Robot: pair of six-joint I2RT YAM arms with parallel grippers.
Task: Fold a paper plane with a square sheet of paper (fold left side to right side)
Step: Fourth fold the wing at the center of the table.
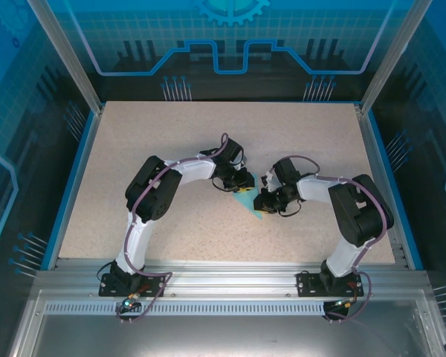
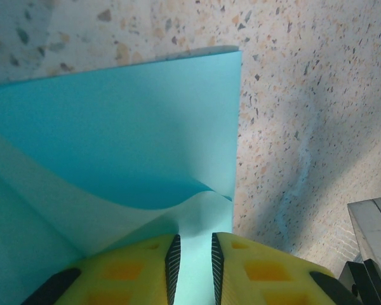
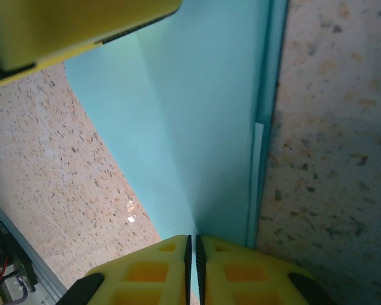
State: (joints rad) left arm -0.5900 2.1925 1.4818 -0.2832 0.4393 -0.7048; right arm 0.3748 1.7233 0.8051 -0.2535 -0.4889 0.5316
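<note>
I see the square sheet of paper (image 1: 247, 202), partly folded, resting near the middle of the table (image 1: 134, 149), with one flap curling up off the table. My right gripper (image 3: 193, 246) is nearly closed at a creased edge of the sheet. My left gripper (image 2: 194, 246) has its fingers a narrow gap apart, with paper showing in the gap; I cannot tell whether it grips.
</note>
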